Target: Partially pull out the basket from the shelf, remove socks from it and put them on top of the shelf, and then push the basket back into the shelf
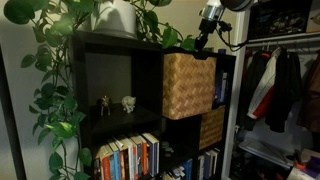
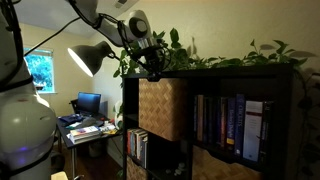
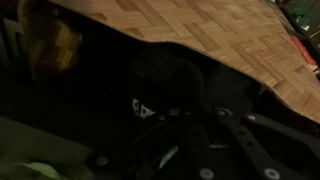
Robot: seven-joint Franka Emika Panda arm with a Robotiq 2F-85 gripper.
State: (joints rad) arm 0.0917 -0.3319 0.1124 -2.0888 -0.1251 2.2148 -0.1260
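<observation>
At the basket: the gripper (image 1: 207, 46) is seen in both exterior views at the top front rim of the basket (image 1: 189, 85), pointed down toward its open mouth.
Basket: light tan and woven, it is set in an upper compartment of the shelf (image 1: 110, 45), on the right in an exterior view. Its front is judged to stand a little proud of the shelf face, so it appears partly drawn out.
Direction from jaws: the basket's inside lies straight below. The shelf top lies just beyond, on the far side, at about the gripper's height.
Wrist view: a woven wall (image 3: 200, 30) is shown along the top. Below it all is dark, apart from a dark soft item (image 3: 143, 108) with a white mark, possibly a sock.
Jaws: they are lost in shadow, but they are nearly closed; whether they are gripping anything cannot be told.
</observation>
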